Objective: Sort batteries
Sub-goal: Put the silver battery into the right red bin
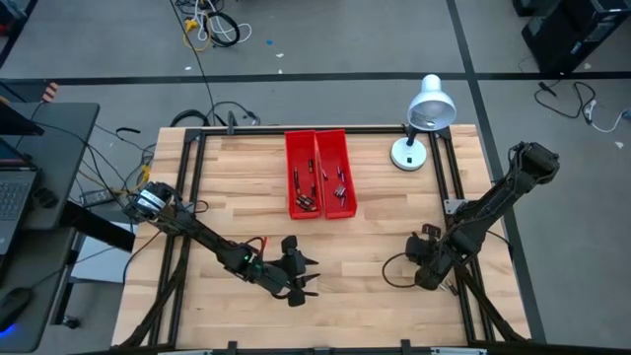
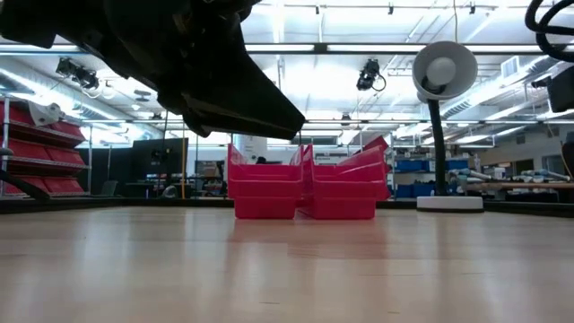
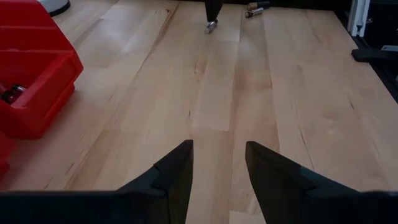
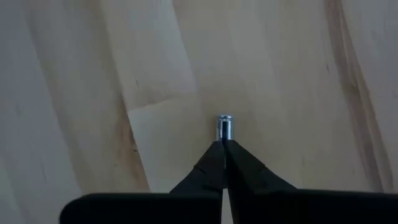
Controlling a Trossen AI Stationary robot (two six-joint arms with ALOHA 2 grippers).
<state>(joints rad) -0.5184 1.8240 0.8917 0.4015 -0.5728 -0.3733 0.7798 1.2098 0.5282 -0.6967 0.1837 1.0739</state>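
My right gripper points steeply down over the table's near right part and is shut on a small silvery battery. The left wrist view shows the same gripper far off, with the battery under its tips. Two more batteries lie on the wood beside it. Two red bins stand side by side at the far middle, with several batteries inside. My left gripper hovers open over bare wood near the front edge. My right gripper pinches the battery between its two fingertips, coming from above and pointing down. One silvery end of the battery sticks out past the tips. Whether that end rests on the wood, I cannot tell.
A white desk lamp stands at the far right of the table. A black frame runs along the table's edges. Bare wood lies between the two grippers and in front of the bins.
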